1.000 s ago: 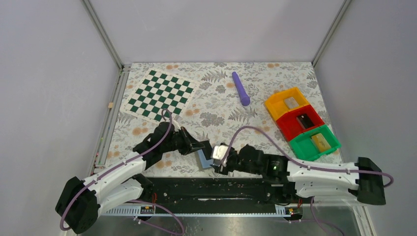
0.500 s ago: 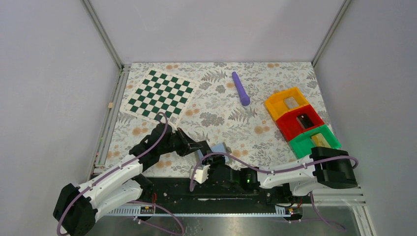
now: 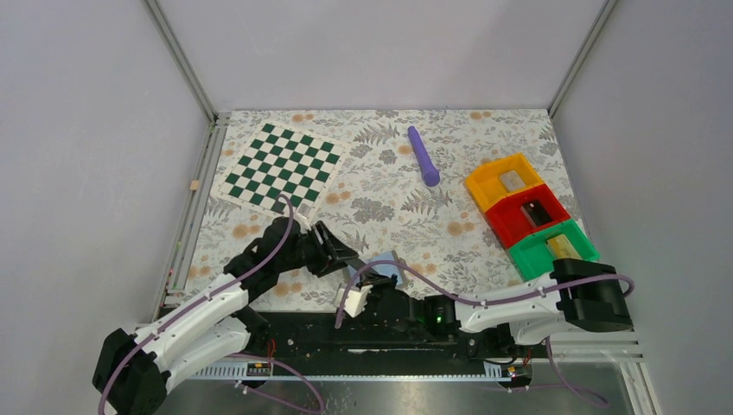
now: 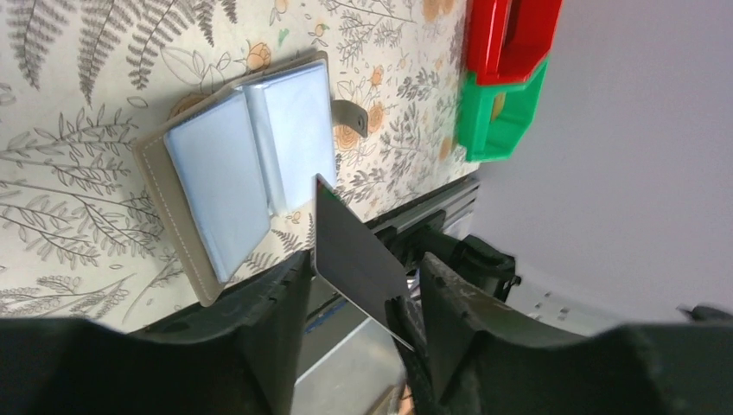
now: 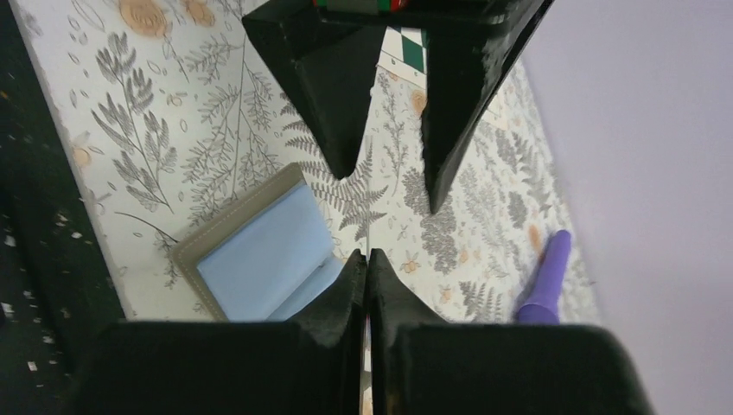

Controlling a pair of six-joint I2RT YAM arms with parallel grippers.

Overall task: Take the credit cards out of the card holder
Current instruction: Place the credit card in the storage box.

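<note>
The right gripper (image 5: 366,259) pinched the dark card (image 4: 353,255) edge-on. The card stood between the 2 wide-spread fingers (image 4: 268,333) of the left gripper (image 5: 386,186), 1 corner aimed at the card holder (image 4: 233,173). Just past those fingertips the card holder lay open flat, blue faces up, fold running away from them, close to the table's black front edge (image 5: 52,259). A red bin (image 4: 506,43) and a green bin (image 4: 501,117) stood well beyond, to the right.
</note>
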